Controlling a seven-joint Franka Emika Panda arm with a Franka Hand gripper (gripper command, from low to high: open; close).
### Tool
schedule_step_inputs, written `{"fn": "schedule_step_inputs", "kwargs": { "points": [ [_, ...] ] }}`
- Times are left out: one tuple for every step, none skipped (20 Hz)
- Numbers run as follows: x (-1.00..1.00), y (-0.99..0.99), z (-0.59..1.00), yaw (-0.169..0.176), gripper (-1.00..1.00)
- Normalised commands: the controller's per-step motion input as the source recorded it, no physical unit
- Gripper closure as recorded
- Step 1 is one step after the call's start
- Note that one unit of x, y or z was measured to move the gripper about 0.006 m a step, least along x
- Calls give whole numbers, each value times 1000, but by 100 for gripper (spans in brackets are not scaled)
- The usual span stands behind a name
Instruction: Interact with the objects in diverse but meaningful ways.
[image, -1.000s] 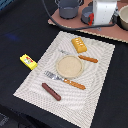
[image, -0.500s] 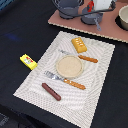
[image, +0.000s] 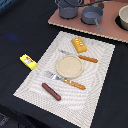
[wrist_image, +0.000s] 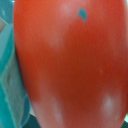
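The red tomato (wrist_image: 70, 65) fills the wrist view, held in the gripper. On the placemat (image: 102, 60), the orange ridged block (image: 78, 45) lies at one o'clock from the round plate (image: 69, 66) and the brown sausage (image: 51, 91) at seven o'clock, both seemingly untouched.

Glossy, smooth red tomato (wrist_image: 70, 65)

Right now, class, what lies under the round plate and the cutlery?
A pale striped placemat lies under the round plate, the fork and the knife. The orange block and sausage rest on it too. The mat beneath the plate is covered.
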Motion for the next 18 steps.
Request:
{"fn": "schedule_step_inputs", "kwargs": {
  "points": [
    [-31,837,-411,0,100],
    [0,811,-429,0,100],
    [0,746,-434,0,100],
    [0,611,-463,0,100],
    [0,609,-477,0,100],
    [0,611,-483,0,100],
    [0,594,-469,0,100],
    [0,566,-437,0,100],
    [0,491,-409,0,100],
    [0,446,-371,0,100],
    [0,403,-354,0,100],
    [-114,331,-220,0,100],
    [-206,280,-91,0,100],
    [-243,231,-57,0,100],
    [-180,254,-60,0,100],
    [-171,234,-66,0,100],
    [-166,206,-66,0,100],
    [-134,209,-77,0,100]
  ]
}}
